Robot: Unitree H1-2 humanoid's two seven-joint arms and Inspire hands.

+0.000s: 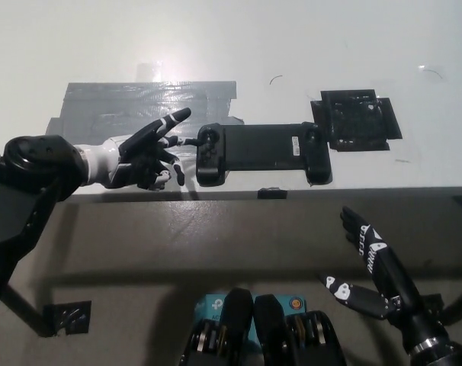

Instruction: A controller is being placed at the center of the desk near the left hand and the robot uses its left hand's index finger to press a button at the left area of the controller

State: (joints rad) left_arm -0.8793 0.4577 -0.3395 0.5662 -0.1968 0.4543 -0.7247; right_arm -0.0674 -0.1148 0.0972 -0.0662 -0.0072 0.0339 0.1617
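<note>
left hand (145, 156) sits at about 9 o'clock, fingers spread and pointing toward 3. right hand (368, 267) hangs open down at 5 o'clock.

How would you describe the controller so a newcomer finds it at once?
On the white desk, look near the front edge, between the grey tape patch and the black square pad. The controller is the long black bar with a grip at each end, beside the left hand.

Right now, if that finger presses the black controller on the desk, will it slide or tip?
The controller lies flat and wide on the desk, so tipping seems unlikely. It looks like rigid plastic, probably light, so a sideways nudge from the left hand might slide it on the smooth surface.
</note>
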